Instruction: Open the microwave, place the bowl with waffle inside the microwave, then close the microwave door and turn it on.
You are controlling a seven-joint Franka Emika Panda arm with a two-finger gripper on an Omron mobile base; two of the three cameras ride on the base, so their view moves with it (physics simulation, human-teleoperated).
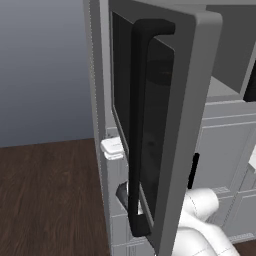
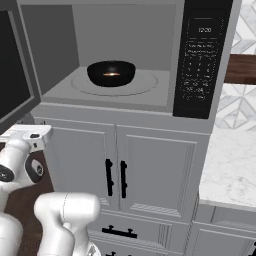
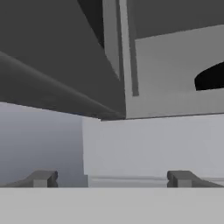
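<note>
end effector open, bowl inside microwave

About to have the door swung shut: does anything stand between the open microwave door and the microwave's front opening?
Nothing visible does. The bowl sits well inside the microwave, behind its front edge, and the gripper, jaws open, is low beside the microwave door.

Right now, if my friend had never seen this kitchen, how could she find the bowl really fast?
Look for the big grey microwave built in above the panelled cabinets, with its door swung open to the left. Inside, on the round turntable of the cavity floor, sits the bowl. It is the only small, round, black thing in there, with something pale inside it.
</note>
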